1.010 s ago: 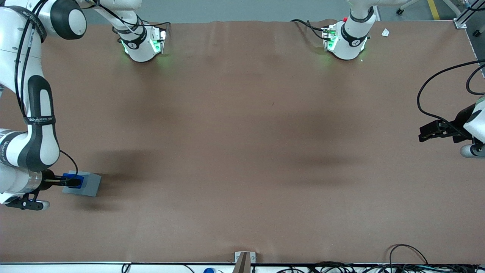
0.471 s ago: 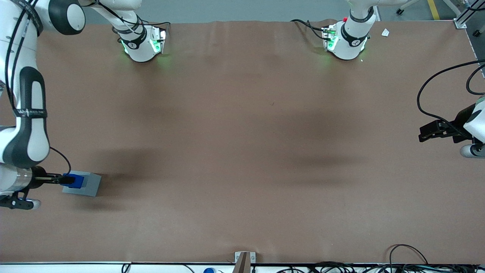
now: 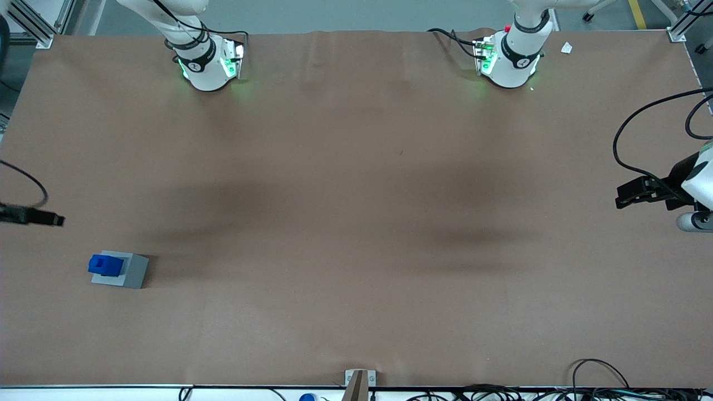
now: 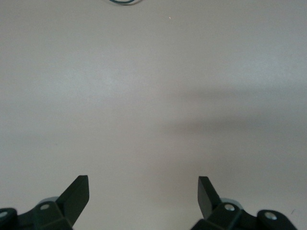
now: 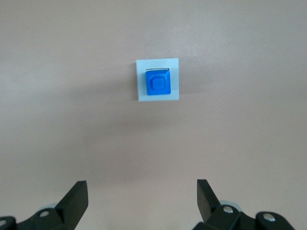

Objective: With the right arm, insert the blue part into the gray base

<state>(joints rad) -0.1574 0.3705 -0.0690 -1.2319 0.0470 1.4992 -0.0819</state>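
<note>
The blue part sits in the recess of the gray base near the working arm's end of the table, its top standing above the base. In the right wrist view the blue part shows seated in the gray base, seen from high above. My right gripper is open and empty, well above the table and apart from the block. In the front view only a black end piece of the right arm with a cable shows at the table's edge.
Two white arm bases stand at the table's edge farthest from the front camera. The parked gripper hangs at the parked arm's end. A metal bracket and cables lie at the nearest edge.
My gripper has let go of the blue part, which stays in the gray base. The right arm has drawn up and away, mostly out of the front view.
</note>
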